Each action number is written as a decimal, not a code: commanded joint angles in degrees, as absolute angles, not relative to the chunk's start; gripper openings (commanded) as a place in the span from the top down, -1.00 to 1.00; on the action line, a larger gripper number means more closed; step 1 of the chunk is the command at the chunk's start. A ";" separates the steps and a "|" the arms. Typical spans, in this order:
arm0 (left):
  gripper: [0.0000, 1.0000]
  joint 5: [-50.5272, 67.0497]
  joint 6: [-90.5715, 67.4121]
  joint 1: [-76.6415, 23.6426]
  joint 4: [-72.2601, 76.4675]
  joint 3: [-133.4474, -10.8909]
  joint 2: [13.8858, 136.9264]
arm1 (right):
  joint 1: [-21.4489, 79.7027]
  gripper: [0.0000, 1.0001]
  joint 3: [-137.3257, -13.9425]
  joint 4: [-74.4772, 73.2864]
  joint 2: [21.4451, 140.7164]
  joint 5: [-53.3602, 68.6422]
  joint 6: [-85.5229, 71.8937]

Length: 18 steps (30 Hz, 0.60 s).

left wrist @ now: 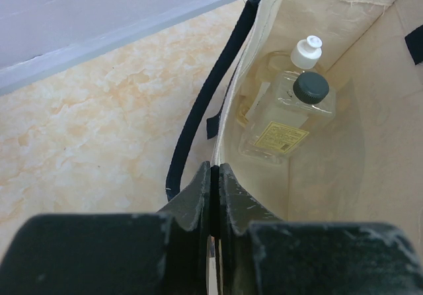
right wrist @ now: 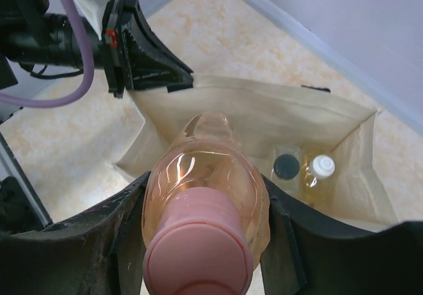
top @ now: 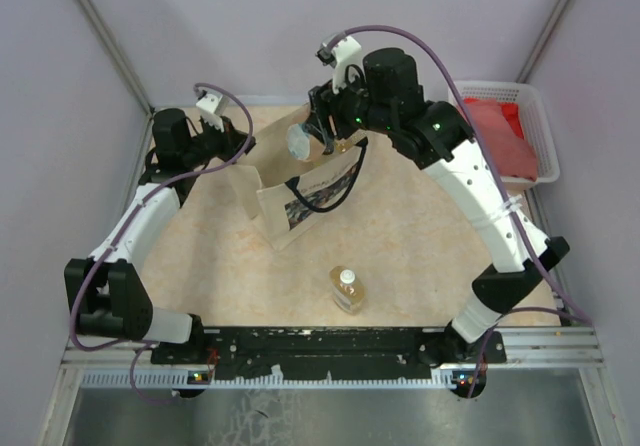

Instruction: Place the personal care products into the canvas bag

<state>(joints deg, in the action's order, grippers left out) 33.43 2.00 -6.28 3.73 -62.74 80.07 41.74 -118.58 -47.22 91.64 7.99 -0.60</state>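
The beige canvas bag (top: 300,191) with navy handles stands open at the table's back middle. My left gripper (left wrist: 215,170) is shut on the bag's rim and holds it open; it shows in the top view (top: 240,146) too. Inside the bag lie a colourless bottle with a dark cap (left wrist: 291,113) and an amber bottle with a white cap (left wrist: 305,52). My right gripper (right wrist: 205,215) is shut on the pink-capped amber bottle (right wrist: 201,196) and holds it above the bag's mouth (top: 303,141). Another amber bottle with a white cap (top: 347,288) lies on the table near the front.
A white plastic basket (top: 535,116) with red cloth stands at the back right. Purple cables run along both arms. The table's back edge meets the wall just behind the bag.
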 commanded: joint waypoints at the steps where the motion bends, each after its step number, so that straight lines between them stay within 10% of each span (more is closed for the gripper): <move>1: 1.00 33.35 2.95 -6.16 4.08 -62.57 77.82 | 39.32 1.00 -124.38 -29.36 95.17 13.02 -0.30; 18: 1.00 33.06 3.14 -6.13 3.17 -62.67 75.79 | 38.79 1.00 -134.43 -40.03 114.91 16.11 -0.67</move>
